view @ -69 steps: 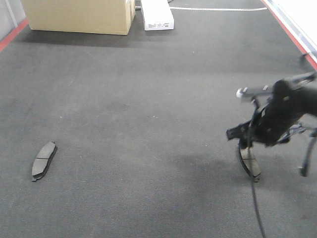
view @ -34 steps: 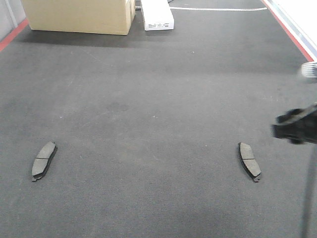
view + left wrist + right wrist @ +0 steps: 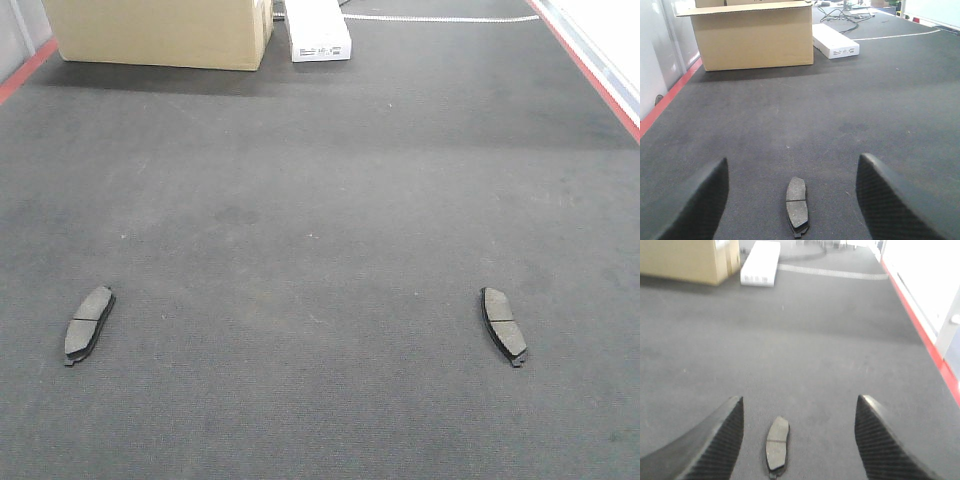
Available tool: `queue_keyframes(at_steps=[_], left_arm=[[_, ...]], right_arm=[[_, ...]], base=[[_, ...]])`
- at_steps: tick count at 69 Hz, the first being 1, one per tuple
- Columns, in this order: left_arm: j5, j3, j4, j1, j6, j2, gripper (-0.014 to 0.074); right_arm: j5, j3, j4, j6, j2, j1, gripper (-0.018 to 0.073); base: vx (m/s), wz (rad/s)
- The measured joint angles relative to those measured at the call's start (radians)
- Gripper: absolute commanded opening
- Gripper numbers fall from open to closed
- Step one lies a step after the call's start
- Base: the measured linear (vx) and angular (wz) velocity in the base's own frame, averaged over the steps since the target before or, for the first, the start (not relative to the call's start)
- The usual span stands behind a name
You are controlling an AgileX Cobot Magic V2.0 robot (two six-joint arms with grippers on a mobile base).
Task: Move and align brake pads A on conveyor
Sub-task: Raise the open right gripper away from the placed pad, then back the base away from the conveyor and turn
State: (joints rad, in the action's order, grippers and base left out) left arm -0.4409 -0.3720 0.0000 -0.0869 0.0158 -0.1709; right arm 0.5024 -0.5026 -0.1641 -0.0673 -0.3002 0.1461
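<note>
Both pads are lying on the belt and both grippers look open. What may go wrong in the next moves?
1. The left pad and the right pad lie flat and thin on the rough conveyor. The open left gripper or right gripper might push a pad along instead of gripping it.
2. The pads lean in opposite directions and are far apart, so they may end up misaligned.

Soft, even light; slight grain.
The right wrist view is blurred; the cardboard box [image 3: 160,30] casts a soft shadow on the conveyor [image 3: 320,200].
</note>
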Motion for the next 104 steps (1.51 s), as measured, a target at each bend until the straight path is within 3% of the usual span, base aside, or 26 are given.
queue_keyframes(at_steps=[15,104], left_arm=[[0.0,0.0,0.0,0.0,0.0,0.0,0.0524],[0.0,0.0,0.0,-0.002,0.0,0.0,0.0524]], right_arm=[[-0.052,0.025,-0.006,0.0,0.078,0.0,0.0473],[-0.051,0.028,-0.006,0.0,0.079,0.0,0.0473]], base=[[0.0,0.0],[-0.07,-0.01]])
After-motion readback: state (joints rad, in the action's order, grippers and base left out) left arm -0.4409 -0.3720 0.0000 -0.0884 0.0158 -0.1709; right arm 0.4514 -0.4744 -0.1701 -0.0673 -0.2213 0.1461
